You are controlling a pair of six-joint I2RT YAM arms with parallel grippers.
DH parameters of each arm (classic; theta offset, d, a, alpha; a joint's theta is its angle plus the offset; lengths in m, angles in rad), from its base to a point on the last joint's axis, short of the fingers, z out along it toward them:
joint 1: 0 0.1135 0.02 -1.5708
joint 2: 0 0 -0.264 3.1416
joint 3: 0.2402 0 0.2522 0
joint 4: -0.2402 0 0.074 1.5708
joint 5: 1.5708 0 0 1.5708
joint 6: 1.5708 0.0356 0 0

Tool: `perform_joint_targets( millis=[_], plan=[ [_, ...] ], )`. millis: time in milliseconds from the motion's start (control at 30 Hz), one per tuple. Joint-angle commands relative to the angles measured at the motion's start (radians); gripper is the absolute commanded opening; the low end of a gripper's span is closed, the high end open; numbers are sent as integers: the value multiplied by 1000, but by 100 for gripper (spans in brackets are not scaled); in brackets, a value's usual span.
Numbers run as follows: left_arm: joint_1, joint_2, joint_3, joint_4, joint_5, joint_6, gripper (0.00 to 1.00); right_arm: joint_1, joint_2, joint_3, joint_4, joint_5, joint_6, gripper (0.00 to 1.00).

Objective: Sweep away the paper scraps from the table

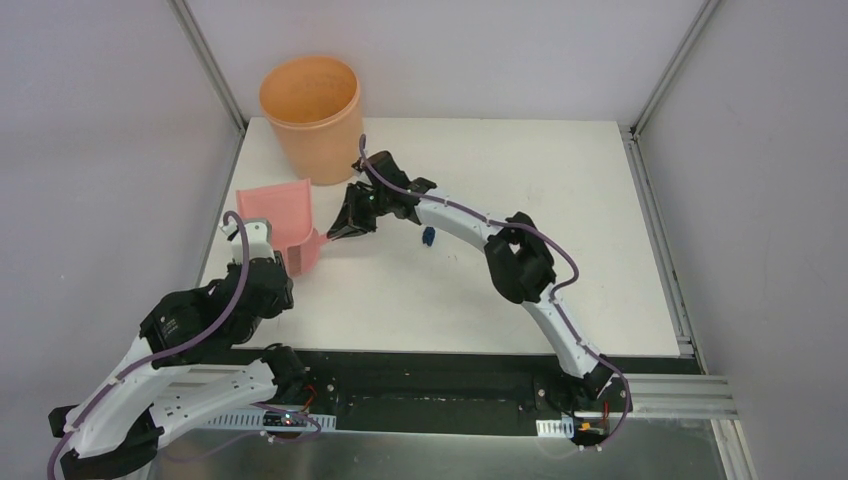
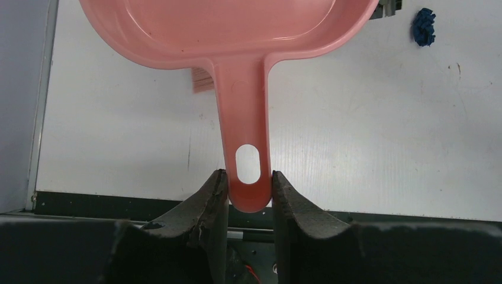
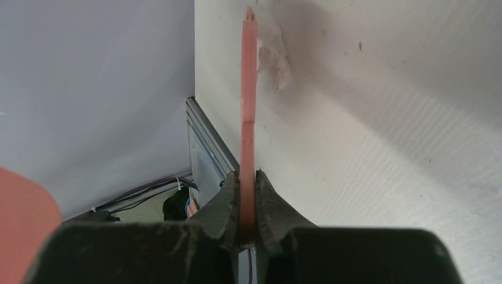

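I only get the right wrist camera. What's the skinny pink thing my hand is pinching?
Observer: That's the hand brush, seen edge-on. The top camera shows your right hand holding it next to a pink dustpan.
Operator: Who's holding the dustpan?
Observer: The left hand is. It's pinching the very end of the handle.
Operator: Is there any paper on the table?
Observer: Yes, one blue scrap is lying on the table. It's to the right of your hand and not touching the brush.
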Motion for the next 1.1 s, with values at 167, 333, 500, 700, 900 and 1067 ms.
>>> perform_joint_targets(
  millis=[167,333,500,700,900,1067],
  plan=[
    [8,44,30,18,22,12,0,8,76,114,47,-8,84,0],
    [7,67,7,81,47,72,0,-70,-33,-101,-8,-1,65,0],
    [7,120,4,133,76,151,0,-185,-251,-371,-80,22,-33,0],
    [7,187,-44,246,120,277,0,-344,-507,-628,-194,49,-191,0],
    [7,369,-36,328,222,395,0,-538,-715,-728,-343,-41,-283,0],
    [7,513,-14,378,296,434,0,-676,-858,-771,-365,-174,-299,0]
  ],
)
